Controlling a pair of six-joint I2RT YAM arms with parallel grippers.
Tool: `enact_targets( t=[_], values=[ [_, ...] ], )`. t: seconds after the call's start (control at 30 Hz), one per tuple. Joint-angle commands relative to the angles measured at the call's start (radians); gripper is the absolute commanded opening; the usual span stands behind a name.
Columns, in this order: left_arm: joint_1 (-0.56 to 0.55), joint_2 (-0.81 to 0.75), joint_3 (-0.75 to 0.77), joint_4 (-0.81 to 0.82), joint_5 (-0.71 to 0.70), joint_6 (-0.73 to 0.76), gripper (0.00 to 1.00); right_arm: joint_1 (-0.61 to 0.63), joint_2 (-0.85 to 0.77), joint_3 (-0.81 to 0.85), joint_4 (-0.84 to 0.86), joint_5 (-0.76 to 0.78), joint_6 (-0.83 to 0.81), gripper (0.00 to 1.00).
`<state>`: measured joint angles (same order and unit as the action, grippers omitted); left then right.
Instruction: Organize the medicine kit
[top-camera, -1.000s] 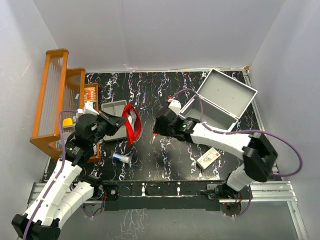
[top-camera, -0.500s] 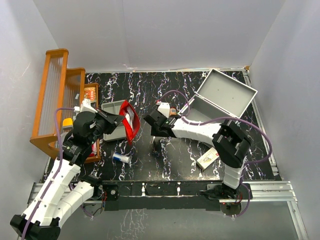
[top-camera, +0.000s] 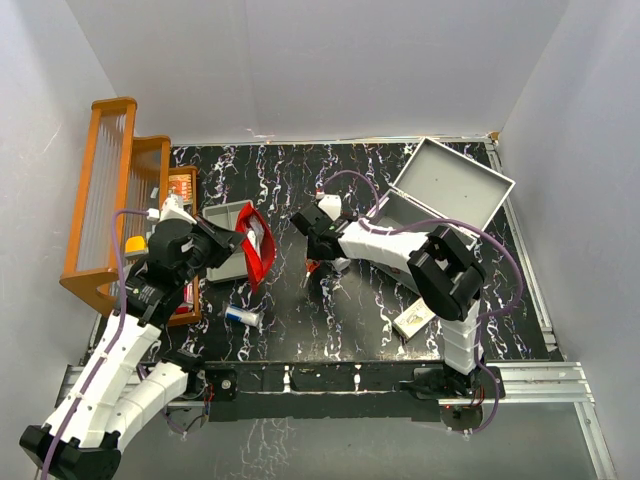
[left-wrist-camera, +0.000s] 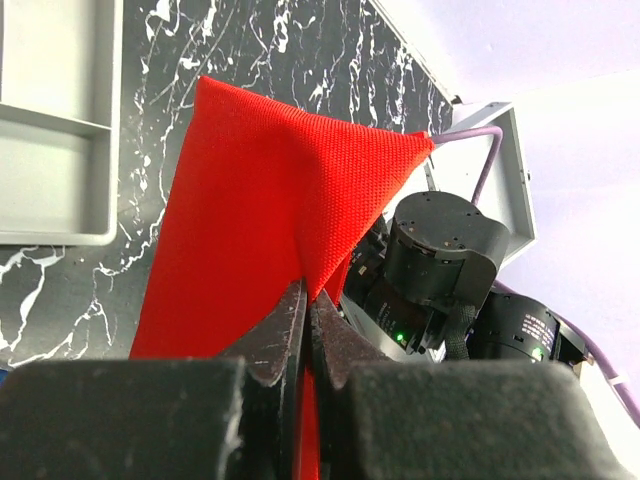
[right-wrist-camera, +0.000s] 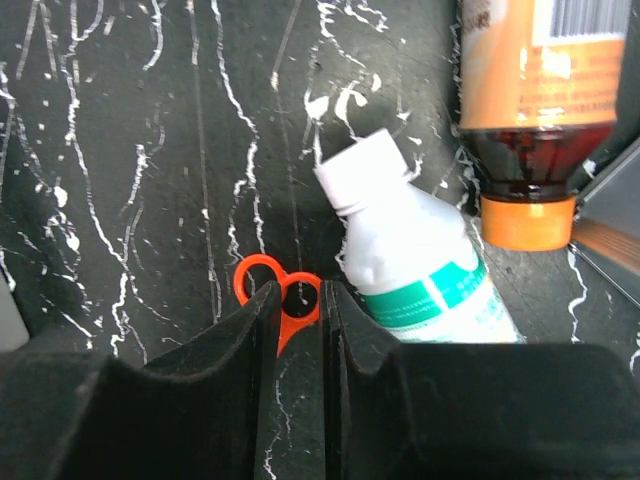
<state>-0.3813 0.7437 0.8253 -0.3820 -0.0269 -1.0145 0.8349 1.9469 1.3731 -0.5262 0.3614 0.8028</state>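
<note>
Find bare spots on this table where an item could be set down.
Bare: the back strip between wooden rack and medicine kit; the front between small tube and flat box. Crowded: the middle, around red pouch, scissors, bottles, right gripper.

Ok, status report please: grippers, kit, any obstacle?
Left gripper shut on red pouch. Right gripper part open at orange scissors. Medicine kit open, lid back. White bottle lies close beside the scissors.

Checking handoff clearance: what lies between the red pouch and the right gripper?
Nothing; the top view shows bare table between red pouch and right gripper.
</note>
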Motion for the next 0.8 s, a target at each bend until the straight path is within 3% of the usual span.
enact_targets(
  t=[0.0,0.77],
  values=[
    [0.005,-0.003,0.057,-0.019,-0.039,0.055,0.0,0.005,0.032,0.085,-0.031,0.019,-0.04,0.21],
    [0.005,-0.023,-0.009,0.012,-0.018,0.01,0.0,0.002,0.076,0.058,-0.03,-0.031,-0.101,0.18]
  ],
)
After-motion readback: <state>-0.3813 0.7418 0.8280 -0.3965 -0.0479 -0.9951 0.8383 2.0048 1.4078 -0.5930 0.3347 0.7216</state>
